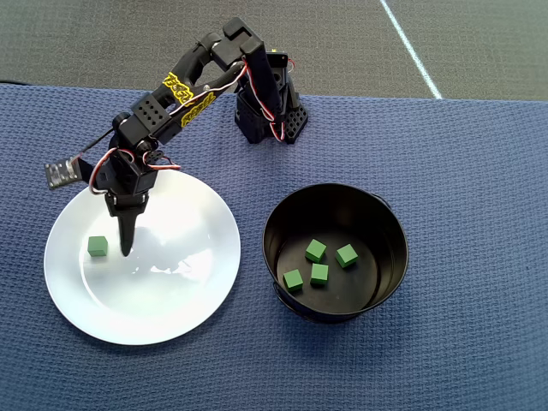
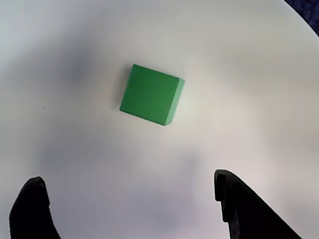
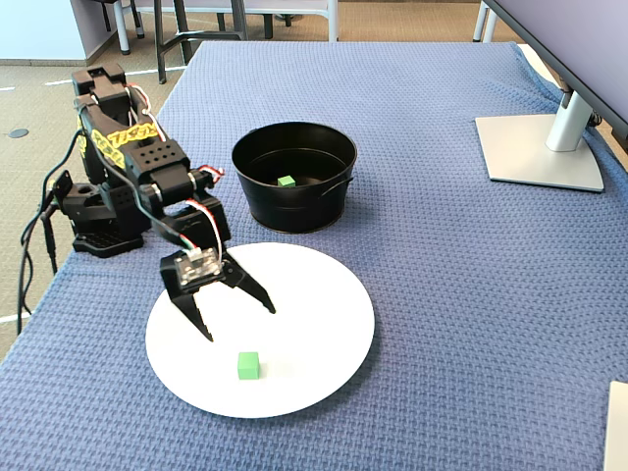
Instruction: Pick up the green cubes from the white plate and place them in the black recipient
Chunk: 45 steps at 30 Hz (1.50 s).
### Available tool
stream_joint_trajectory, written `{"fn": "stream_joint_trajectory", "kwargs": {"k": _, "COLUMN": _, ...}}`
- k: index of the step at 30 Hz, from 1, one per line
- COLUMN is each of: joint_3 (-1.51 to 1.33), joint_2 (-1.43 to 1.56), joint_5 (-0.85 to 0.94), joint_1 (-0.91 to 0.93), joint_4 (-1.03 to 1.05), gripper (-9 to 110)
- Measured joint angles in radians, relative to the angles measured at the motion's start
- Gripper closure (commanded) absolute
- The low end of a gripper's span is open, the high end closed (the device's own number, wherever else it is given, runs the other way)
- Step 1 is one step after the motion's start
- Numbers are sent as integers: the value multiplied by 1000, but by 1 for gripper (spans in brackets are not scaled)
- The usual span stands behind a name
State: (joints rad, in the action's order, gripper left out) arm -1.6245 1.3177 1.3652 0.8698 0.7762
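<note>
1. Hovering over the large round glossy white plate (image 1: 171,317) with the black two-finger gripper (image 3: 238,323), jaws spread wide and holding nothing.
2. Lying on the plate, at its left part in the overhead view, one small matte bright green cube (image 1: 98,247); in the fixed view at the near side of the plate (image 3: 324,294), just in front of the fingertips (image 3: 205,335) and apart from them.
3. Resting already inside the round deep shiny black metal pot (image 1: 390,287), to the right of the plate in the overhead view: four more green cubes (image 1: 318,274), close together on the bottom.
4. Judging from this, last pick in hand: approach stage, no grasp yet.
5. Seen in the wrist view, the cube (image 2: 151,94) ahead of both finger tips (image 2: 230,191), a little turned against the line between them, and not yet between them.
6. Needed next, probably: going forward and down until the cube sits between the fingers, then closing; perhaps a small wrist turn to meet flat faces.
7. Risk: pushing the cube over the smooth plate instead of catching it.
</note>
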Motion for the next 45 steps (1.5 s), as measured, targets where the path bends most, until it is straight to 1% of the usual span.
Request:
{"fn": "stream_joint_trajectory", "kwargs": {"k": 6, "joint_3": 14, "joint_2": 0, "joint_5": 383, "joint_1": 67, "joint_4": -3, "gripper": 59}}
{"fn": "stream_joint_trajectory", "kwargs": {"k": 9, "joint_3": 69, "joint_2": 0, "joint_5": 509, "joint_1": 103, "joint_4": -3, "gripper": 57}}
{"fn": "stream_joint_trajectory", "kwargs": {"k": 12, "joint_3": 86, "joint_2": -6, "joint_5": 591, "joint_1": 110, "joint_4": -46, "gripper": 55}}
{"fn": "stream_joint_trajectory", "kwargs": {"k": 20, "joint_3": 144, "joint_2": -130, "joint_5": 706, "joint_1": 104, "joint_4": -179, "gripper": 56}}
{"fn": "stream_joint_trajectory", "kwargs": {"k": 24, "joint_3": 241, "joint_2": -178, "joint_5": 713, "joint_1": 74, "joint_4": -132, "gripper": 56}}
{"fn": "stream_joint_trajectory", "kwargs": {"k": 35, "joint_3": 255, "joint_2": -261, "joint_5": 808, "joint_1": 40, "joint_4": -164, "gripper": 55}}
{"fn": "stream_joint_trajectory", "kwargs": {"k": 45, "joint_3": 367, "joint_2": -301, "joint_5": 873, "joint_1": 17, "joint_4": -100, "gripper": 57}}
